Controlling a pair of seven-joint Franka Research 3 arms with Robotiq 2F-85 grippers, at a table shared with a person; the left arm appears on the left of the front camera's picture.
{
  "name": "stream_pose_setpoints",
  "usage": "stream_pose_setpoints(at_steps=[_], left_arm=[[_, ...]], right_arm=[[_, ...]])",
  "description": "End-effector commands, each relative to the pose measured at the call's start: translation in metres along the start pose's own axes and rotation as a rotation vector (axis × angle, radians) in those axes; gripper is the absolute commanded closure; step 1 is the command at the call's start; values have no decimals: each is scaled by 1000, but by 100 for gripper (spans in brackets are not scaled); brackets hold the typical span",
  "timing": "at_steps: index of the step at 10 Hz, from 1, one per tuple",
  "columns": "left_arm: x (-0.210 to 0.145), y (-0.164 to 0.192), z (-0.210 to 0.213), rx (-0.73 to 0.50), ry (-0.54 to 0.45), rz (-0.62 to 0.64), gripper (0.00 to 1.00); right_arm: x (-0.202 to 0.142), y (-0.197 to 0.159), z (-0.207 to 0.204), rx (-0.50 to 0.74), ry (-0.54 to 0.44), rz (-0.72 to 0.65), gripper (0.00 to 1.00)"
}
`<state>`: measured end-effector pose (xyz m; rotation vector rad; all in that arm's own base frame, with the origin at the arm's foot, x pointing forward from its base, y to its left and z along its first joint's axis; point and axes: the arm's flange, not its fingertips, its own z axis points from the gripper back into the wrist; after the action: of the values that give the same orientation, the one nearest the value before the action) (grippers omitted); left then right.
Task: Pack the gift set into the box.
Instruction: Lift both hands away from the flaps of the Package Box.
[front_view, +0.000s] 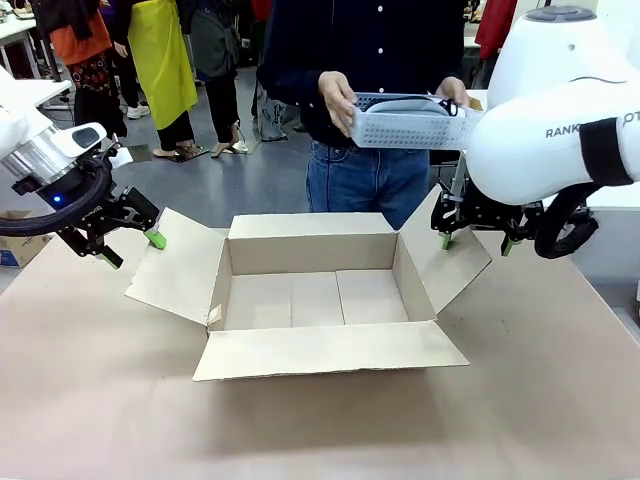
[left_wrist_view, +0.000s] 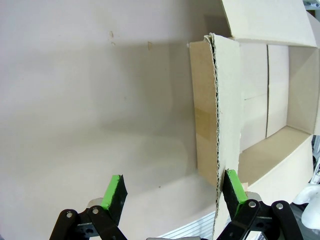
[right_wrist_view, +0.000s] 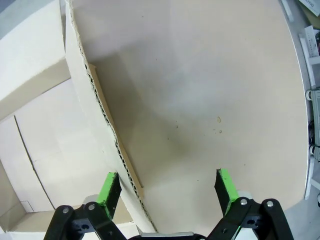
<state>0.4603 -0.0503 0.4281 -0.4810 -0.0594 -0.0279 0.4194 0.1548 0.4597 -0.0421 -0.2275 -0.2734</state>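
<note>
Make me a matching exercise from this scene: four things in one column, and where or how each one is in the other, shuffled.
1 gift set
2 box
3 left hand
4 right hand

A open on the table, nothing inside
B open, astride the right flap's edge
C held up by the person
D open, astride the left flap's edge

Pairs: 1-C, 2-A, 3-D, 4-B

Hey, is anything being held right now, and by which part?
The person's hands hold the gift set by its two short ends. The left gripper and right gripper are open, holding nothing.
</note>
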Motion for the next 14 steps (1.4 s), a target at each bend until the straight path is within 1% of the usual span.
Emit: stream_pose_setpoints(at_steps=[1, 14], left_arm=[[-2, 0, 2, 19, -1, 3, 0], [-2, 0, 2, 19, -1, 3, 0]], right_arm=[[1, 1, 0, -26, -18, -13, 0], [1, 1, 0, -26, -18, -13, 0]])
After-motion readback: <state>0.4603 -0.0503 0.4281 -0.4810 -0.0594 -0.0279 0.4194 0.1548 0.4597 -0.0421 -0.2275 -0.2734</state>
